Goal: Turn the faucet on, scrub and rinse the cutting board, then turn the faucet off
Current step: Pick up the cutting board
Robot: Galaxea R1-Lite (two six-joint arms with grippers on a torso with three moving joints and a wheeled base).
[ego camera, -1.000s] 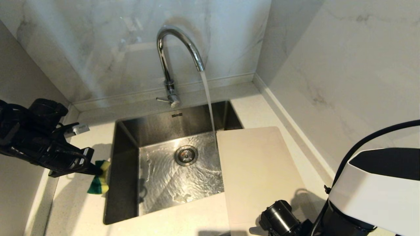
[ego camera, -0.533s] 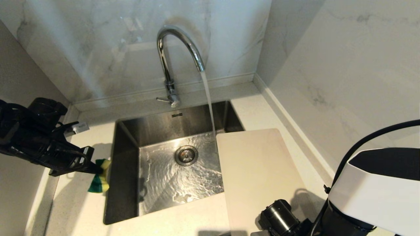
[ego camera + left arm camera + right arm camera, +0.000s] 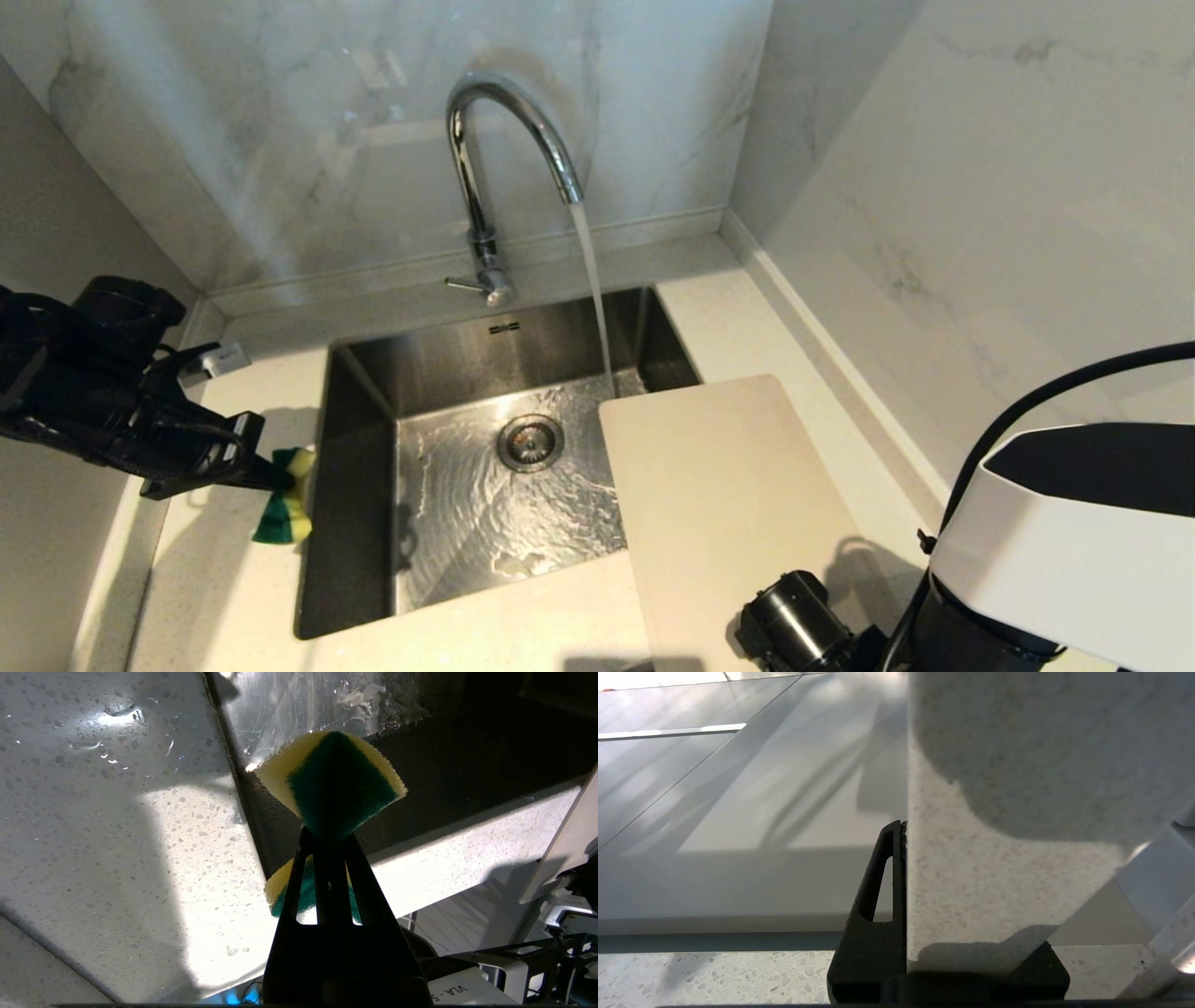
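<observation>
Running water falls from the faucet (image 3: 504, 140); the right tool (image 3: 903, 896) clamps the cutting board (image 3: 728, 504) on the worktop (image 3: 560, 635), the left tool (image 3: 329, 844) pinches the sponge (image 3: 331, 781). Next: bring board under stream.

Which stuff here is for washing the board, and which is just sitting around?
For the job: faucet, running; cutting board, its edge between the right gripper's fingers; green-and-yellow sponge, pinched in the left gripper; sink.

Just there: drain strainer; marble wall; countertop.

Cream cutting board (image 3: 728, 504), green-and-yellow sponge (image 3: 285, 509)
</observation>
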